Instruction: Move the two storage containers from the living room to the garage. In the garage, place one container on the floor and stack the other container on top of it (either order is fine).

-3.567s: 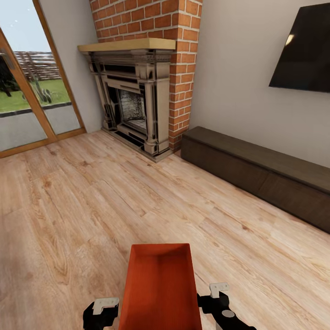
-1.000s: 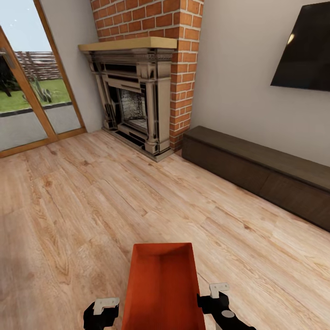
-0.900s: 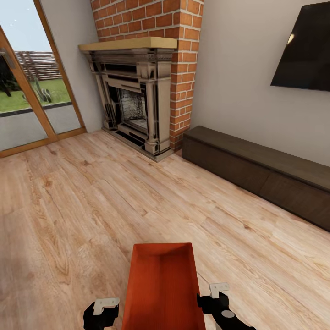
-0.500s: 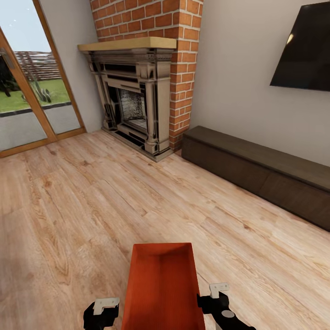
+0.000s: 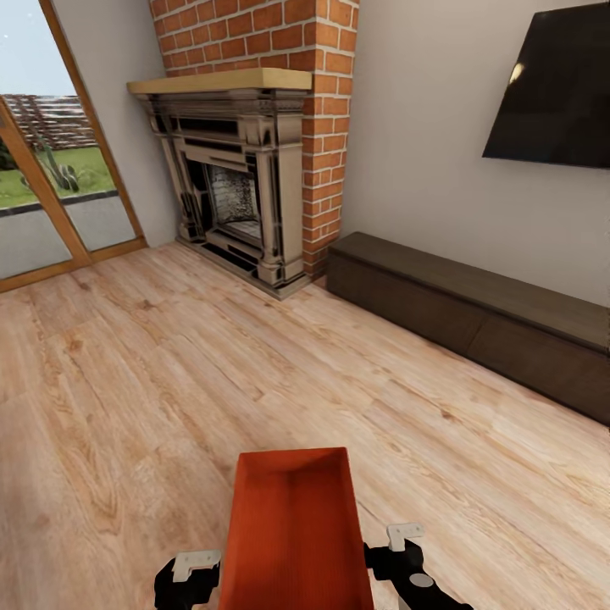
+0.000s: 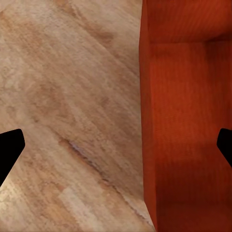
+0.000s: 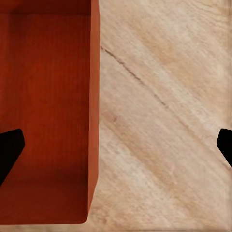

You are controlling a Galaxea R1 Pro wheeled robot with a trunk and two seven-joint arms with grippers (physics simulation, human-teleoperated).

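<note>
One orange-red storage container (image 5: 295,534) lies lengthwise just in front of me in the head view, over the living room's light wood-plank floor (image 5: 169,381). My left gripper (image 5: 191,572) is at its left long wall and my right gripper (image 5: 398,555) at its right long wall. In the left wrist view the left gripper (image 6: 116,147) is open, its black fingertips (image 6: 9,150) far apart, straddling the container's wall (image 6: 147,121). The right gripper (image 7: 116,145) is open in the same way over the container's other wall (image 7: 94,96). I cannot tell whether the tub rests on the planks.
A red-brick chimney with an ornate fireplace (image 5: 241,178) stands ahead to the left. A long low dark-brown cabinet (image 5: 474,313) runs along the right wall under a black TV (image 5: 551,93). A glass door (image 5: 42,186) is at far left. Bare planks stretch between.
The whole picture has slid left, so the camera has turned right. Both grippers keep their place in the view; the container has edged slightly left between them.
</note>
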